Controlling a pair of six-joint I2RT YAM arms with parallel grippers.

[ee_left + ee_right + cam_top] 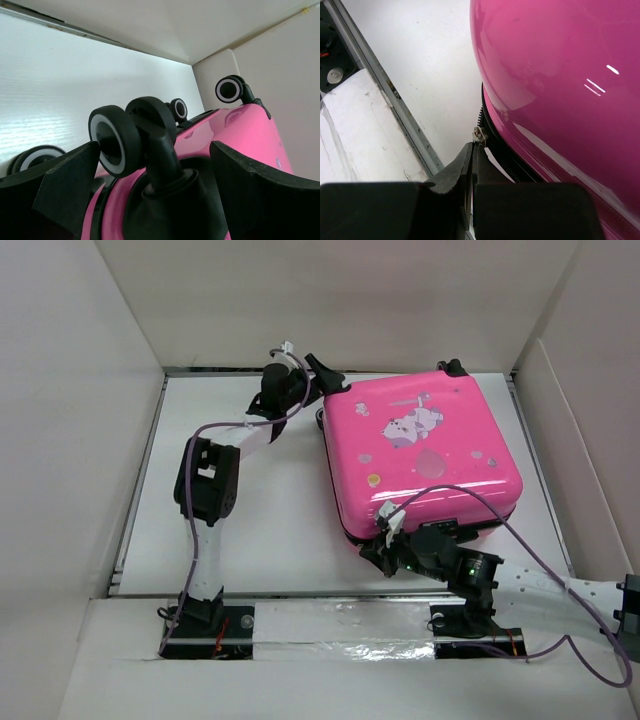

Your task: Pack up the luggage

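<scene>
The closed luggage (425,455) lay on the table (260,540), right of centre. Your left jaws gaped wide around a wheel (112,140); your right jaws were pinched together against its zipper pull (479,135).

Bright, even light, soft shadows, white glare streaks on the luggage (600,80), wrist-view edges distorted

The flat white counter (430,60) lies under the right pincer (472,148); a grey metal rail (395,95) runs just beside it, plain white walls (330,300) beyond.
</scene>
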